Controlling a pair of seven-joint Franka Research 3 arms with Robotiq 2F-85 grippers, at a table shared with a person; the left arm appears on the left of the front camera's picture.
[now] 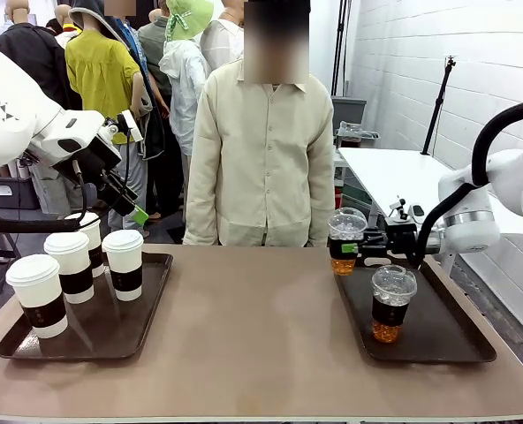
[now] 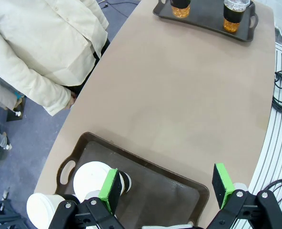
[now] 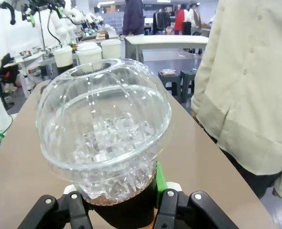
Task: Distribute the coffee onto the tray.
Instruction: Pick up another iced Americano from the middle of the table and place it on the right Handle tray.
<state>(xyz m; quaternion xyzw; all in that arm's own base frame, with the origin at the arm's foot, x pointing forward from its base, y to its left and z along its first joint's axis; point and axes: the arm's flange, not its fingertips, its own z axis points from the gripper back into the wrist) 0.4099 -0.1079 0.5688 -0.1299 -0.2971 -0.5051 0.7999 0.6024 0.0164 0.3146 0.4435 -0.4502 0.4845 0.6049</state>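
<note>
My right claw [image 1: 357, 248] is clamped on the dark sleeve of one dome-lidded iced cup [image 1: 345, 240] at the far left corner of the right tray [image 1: 438, 340]; in my right wrist view the green pads press the sleeve on both sides under the clear dome. The cup's base hangs just above the tray. The second iced cup [image 1: 391, 303] stands free farther toward me on the same tray.

My left claw [image 1: 131, 205] hangs with its fingers spread wide above the left tray [image 1: 147, 322], holding nothing. Below it stand four white lidded cups [image 1: 123, 263], all on that tray, clustered at its far left.

By my judgement the hot cups are placed, and the iced pair is nearly done: only setting down and releasing the held cup seems left.

The rear hot cup is partly hidden behind the others, and my left wrist view cuts off most of the lids at its bottom edge.
</note>
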